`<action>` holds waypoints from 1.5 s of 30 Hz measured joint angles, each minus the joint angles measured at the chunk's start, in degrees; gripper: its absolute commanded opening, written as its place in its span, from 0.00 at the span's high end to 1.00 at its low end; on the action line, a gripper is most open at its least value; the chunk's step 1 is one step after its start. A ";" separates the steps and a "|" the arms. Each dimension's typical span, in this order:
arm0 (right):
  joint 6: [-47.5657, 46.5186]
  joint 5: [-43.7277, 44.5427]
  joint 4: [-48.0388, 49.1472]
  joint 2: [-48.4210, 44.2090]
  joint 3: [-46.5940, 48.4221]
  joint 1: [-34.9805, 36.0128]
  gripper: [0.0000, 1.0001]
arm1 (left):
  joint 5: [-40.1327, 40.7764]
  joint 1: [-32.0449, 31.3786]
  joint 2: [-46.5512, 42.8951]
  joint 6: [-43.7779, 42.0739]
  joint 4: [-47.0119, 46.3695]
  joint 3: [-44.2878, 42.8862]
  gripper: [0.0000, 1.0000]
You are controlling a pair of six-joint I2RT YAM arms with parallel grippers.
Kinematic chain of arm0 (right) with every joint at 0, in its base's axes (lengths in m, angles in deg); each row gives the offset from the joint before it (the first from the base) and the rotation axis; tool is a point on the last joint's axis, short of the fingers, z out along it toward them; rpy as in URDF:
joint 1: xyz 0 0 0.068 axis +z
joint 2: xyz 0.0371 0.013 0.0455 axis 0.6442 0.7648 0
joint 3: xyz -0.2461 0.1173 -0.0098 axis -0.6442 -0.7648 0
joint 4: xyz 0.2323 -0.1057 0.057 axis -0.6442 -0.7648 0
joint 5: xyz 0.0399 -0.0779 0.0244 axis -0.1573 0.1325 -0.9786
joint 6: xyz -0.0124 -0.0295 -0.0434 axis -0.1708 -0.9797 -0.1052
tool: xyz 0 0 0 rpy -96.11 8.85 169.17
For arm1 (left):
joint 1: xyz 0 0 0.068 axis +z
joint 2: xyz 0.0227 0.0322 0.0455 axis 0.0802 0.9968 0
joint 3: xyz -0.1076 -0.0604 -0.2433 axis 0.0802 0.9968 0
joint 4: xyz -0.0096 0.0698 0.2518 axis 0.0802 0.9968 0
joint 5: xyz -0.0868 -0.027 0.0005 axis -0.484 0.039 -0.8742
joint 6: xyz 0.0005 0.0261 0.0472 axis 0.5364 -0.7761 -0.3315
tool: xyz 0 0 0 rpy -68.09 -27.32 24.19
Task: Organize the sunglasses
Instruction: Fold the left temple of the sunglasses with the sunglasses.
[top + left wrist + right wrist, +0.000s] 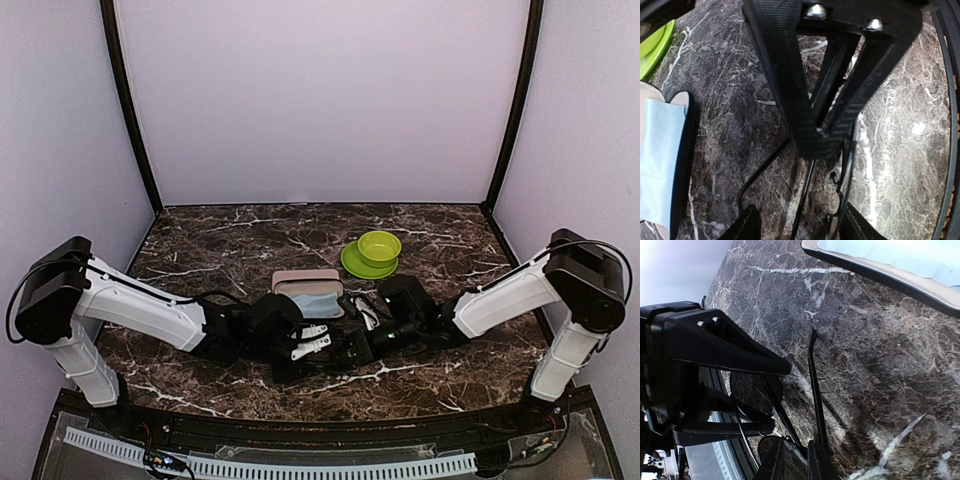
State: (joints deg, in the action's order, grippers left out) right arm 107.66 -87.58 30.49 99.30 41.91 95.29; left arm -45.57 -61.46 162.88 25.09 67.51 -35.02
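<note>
Black wire-framed sunglasses lie on a dark marble surface. The left claw is spread around the frame. The right claw is nearly pressed together at one temple. Whether the right grips it is impossible to tell; the left grips nothing.

We've got the case at mid table w/ a cloth in it; bowl on plate behind it, to the rt. Glasses lie in front of the case, btwn left gripper & right gripper.
</note>
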 measured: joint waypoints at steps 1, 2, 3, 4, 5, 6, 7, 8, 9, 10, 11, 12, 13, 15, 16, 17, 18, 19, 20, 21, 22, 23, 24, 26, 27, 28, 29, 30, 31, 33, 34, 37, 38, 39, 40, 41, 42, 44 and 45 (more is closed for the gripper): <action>-0.15 0.09 -0.39 -0.26 0.04 -0.15 0.82 | -0.02 0.00 -0.72 0.00 0.48 0.13 0.43; -0.33 0.15 -0.87 -0.63 0.11 -0.35 0.82 | -0.02 0.00 -1.55 -0.02 0.70 0.33 0.41; -0.46 0.20 -1.33 -1.01 0.15 -0.57 0.82 | 0.00 0.00 -2.56 -0.02 0.76 0.50 0.40; -0.72 0.33 -1.88 -1.49 0.22 -0.87 0.82 | -0.02 0.00 -3.43 -0.02 0.76 0.68 0.39; -0.90 0.44 -2.43 -1.99 0.37 -1.20 0.82 | 0.00 0.00 -4.63 -0.07 0.76 0.90 0.37; -1.07 0.57 -2.78 -2.45 0.50 -1.51 0.82 | -0.02 0.00 -5.60 -0.20 0.74 1.01 0.36; -1.25 0.72 -3.08 -2.84 0.57 -1.79 0.82 | -0.15 0.00 -6.21 -0.26 0.74 1.07 0.35; -1.42 0.87 -3.26 -3.17 0.63 -2.12 0.82 | -0.28 0.00 -6.82 -0.46 0.74 1.09 0.33; -1.62 1.01 -3.32 -3.34 0.68 -2.34 0.82 | -0.50 0.00 -7.19 -0.68 0.72 1.09 0.30; -1.79 1.14 -3.45 -3.56 0.70 -2.56 0.82 | -0.76 0.00 -7.37 -0.92 0.72 1.09 0.26; -1.84 1.16 -3.69 -3.76 0.70 -2.75 0.82 | -1.31 0.00 -7.43 -1.29 0.79 1.09 0.23; -1.88 1.20 -3.89 -3.91 0.68 -2.93 0.82 | -1.64 0.00 -7.43 -1.79 0.83 1.09 0.21; -1.90 1.25 -4.09 -4.09 0.68 -3.13 0.82 | -2.16 0.00 -7.43 -2.19 1.05 1.09 0.19; -2.03 1.44 -4.85 -5.46 0.15 -3.56 0.82 | -3.28 0.00 -7.37 -3.32 1.79 0.96 0.16; -2.03 1.53 -4.98 -5.81 0.02 -3.82 0.82 | -3.91 0.02 -7.15 -4.11 2.40 0.74 0.15; -2.05 1.64 -5.18 -6.69 -0.33 -4.13 0.82 | -4.52 0.20 -6.78 -4.85 2.99 0.35 0.15; -2.05 1.66 -5.29 -7.34 -0.63 -4.35 0.82 | -5.11 0.37 -6.36 -5.49 3.72 -0.17 0.15; -2.05 1.77 -5.29 -8.09 -1.03 -4.63 0.82 | -5.88 0.68 -5.68 -6.16 4.63 -1.03 0.14; -2.05 1.92 -5.29 -8.72 -1.36 -4.87 0.82 | -6.75 1.01 -4.87 -6.95 5.51 -2.08 0.14; -2.08 2.08 -5.29 -9.16 -1.68 -5.07 0.82 | -7.78 1.44 -4.04 -7.72 6.45 -3.23 0.14; -2.10 2.14 -5.27 -9.44 -1.97 -5.27 0.82 | -8.48 1.99 -3.21 -8.52 7.43 -4.42 0.14; -2.10 2.23 -5.27 -9.55 -2.23 -5.35 0.82 | -9.07 2.47 -2.49 -9.16 8.26 -5.42 0.14; -2.12 2.25 -5.27 -9.55 -2.40 -5.38 0.82 | -9.62 3.02 -1.44 -9.90 9.46 -6.95 0.14; -2.14 2.27 -5.22 -9.55 -3.10 -5.49 0.82 | -10.47 3.89 0.87 -11.45 11.32 -9.97 0.14; -2.14 2.27 -5.22 -9.55 -3.48 -5.53 0.82 | -10.99 4.31 2.10 -12.22 12.39 -11.54 0.14; -2.14 2.25 -5.22 -9.55 -3.76 -5.60 0.82 | -11.63 4.79 3.30 -12.90 13.53 -13.07 0.14; -2.16 2.21 -5.20 -9.55 -4.11 -5.68 0.82 | -12.37 5.18 4.46 -13.49 14.91 -14.56 0.14; -2.19 2.21 -5.18 -9.55 -4.37 -5.81 0.82 | -13.25 5.51 5.60 -14.01 16.26 -16.02 0.14; -2.23 2.16 -5.16 -9.55 -4.61 -5.97 0.82 | -14.12 5.68 6.69 -14.43 17.68 -17.44 0.14; -2.25 2.12 -5.11 -9.57 -4.94 -6.32 0.82 | -15.56 5.92 8.50 -14.93 19.96 -19.67 0.14; -2.27 1.99 -4.92 -9.62 -5.20 -6.62 0.82 | -16.24 5.97 9.27 -15.21 21.11 -20.44 0.14; -2.32 1.70 -4.74 -9.75 -5.86 -7.34 0.82 | -17.75 5.97 10.16 -15.63 23.43 -20.90 0.14; -2.32 1.53 -4.57 -9.75 -6.08 -7.61 0.82 | -18.25 5.97 10.25 -15.67 24.17 -20.90 0.14; -2.32 1.51 -4.50 -9.75 -6.21 -7.74 0.82 | -18.56 5.97 10.27 -15.69 24.76 -20.90 0.14; -2.32 1.31 -4.33 -9.75 -6.38 -7.89 0.82 | -18.78 5.97 10.27 -15.69 25.14 -20.90 0.15; -2.32 1.18 -4.26 -9.75 -6.45 -7.98 0.82 | -18.95 5.97 10.27 -15.74 25.35 -20.90 0.15; -2.29 1.11 -4.11 -9.75 -6.47 -8.00 0.82 | -19.06 5.97 10.29 -15.78 25.53 -20.90 0.17; -2.29 0.90 -3.63 -9.75 -6.49 -8.00 0.82 | -19.17 5.97 10.40 -15.91 26.16 -20.96 0.19; -2.29 0.87 -3.41 -9.75 -6.49 -8.00 0.82 | -19.19 6.03 10.56 -15.91 26.43 -21.03 0.21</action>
State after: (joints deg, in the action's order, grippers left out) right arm 105.36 -86.70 27.08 89.55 35.42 87.29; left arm -64.76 -55.43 173.44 9.18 93.94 -56.05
